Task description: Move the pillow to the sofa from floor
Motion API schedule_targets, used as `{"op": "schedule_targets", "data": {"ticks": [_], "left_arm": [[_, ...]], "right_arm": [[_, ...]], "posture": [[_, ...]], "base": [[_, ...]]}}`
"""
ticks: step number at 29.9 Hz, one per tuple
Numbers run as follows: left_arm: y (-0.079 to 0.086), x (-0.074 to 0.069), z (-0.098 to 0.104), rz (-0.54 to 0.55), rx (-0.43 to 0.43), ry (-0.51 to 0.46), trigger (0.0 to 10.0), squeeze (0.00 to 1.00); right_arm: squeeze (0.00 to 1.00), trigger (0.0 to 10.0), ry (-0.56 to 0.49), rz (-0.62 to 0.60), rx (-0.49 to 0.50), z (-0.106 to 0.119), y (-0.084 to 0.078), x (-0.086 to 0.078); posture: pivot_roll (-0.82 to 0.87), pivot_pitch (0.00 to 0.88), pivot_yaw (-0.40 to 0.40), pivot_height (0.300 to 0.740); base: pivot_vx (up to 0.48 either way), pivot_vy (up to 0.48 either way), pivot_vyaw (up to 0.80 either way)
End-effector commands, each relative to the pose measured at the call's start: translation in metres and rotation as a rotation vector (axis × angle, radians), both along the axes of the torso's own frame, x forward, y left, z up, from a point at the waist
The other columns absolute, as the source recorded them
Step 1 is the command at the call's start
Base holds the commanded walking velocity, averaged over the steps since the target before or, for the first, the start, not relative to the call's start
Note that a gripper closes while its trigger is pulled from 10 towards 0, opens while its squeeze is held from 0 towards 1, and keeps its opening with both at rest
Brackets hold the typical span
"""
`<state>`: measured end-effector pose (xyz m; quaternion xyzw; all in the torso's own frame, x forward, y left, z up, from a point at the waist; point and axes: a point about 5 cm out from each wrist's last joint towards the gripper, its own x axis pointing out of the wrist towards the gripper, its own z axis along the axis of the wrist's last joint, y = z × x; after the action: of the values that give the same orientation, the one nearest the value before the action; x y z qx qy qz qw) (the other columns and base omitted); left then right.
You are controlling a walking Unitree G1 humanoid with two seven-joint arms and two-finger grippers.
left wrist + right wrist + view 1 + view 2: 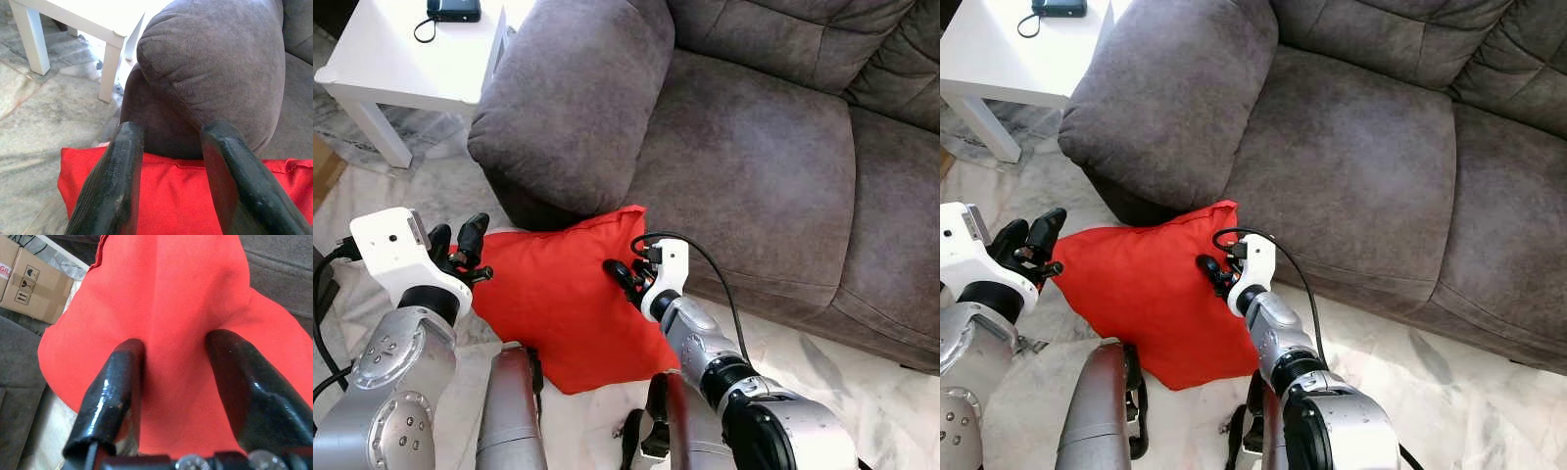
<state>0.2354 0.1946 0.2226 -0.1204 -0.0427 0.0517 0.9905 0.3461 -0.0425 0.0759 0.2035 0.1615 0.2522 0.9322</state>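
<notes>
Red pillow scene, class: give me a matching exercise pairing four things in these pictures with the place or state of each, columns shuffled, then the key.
Column 1
1. red pillow
2. white side table
3. right gripper
4. left gripper

Column 2
A. beside the sofa's armrest, a dark device on top
B. jaws open, only red fabric between them
C. leaning against the sofa's front
D. jaws open at the pillow's edge

Pairs: 1-C, 2-A, 3-B, 4-D

Bright, even daylight; sharp, slight glare
</notes>
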Motion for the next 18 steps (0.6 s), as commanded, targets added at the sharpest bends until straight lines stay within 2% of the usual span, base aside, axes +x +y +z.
{"op": "schedule_targets", "data": {"ticks": [1,18], "left_arm": [[-0.005,-0.005,0.004,-0.017,-0.003,-0.016,10.0,0.00],[-0.005,-0.003,0.007,-0.015,0.002,-0.028,10.0,0.00]], "right_arm": [[0.00,0.0,0.093,0.070,0.055,-0.020,0.031,-0.024],[0.00,0.0,0.132,0.125,0.015,-0.030,0.035,-0.034]], "posture": [[0.28,0.439,-0.235,0.626],[0.28,0.435,-0.234,0.626]], "base": [[0.000,0.000,0.00],[0.000,0.000,0.00]]}}
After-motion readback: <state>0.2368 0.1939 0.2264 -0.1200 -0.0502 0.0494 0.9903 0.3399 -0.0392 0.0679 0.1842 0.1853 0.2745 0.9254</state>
